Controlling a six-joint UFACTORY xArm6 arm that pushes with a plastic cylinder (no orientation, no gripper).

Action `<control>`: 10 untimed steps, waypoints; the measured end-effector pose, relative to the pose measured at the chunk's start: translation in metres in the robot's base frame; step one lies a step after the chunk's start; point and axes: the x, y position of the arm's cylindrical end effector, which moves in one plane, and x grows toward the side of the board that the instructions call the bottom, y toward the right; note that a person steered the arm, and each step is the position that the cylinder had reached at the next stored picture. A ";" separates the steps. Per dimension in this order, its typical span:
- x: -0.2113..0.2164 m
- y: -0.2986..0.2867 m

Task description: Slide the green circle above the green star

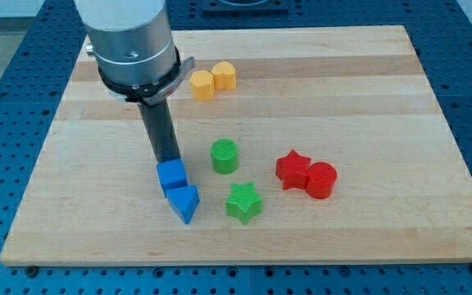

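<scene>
The green circle (224,156) stands on the wooden board, just above and slightly left of the green star (243,202). The two are apart by a small gap. My tip (170,161) is at the end of the dark rod, left of the green circle. It sits right at the top edge of the blue cube (171,175); whether it touches the cube I cannot tell.
A blue triangle (184,202) lies just below the blue cube, left of the green star. A red star (292,170) and a red circle (320,180) touch each other at the right. Two yellow blocks (201,84) (224,76) sit near the board's top. The board (367,90) lies on a blue perforated table.
</scene>
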 end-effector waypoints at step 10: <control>-0.015 0.083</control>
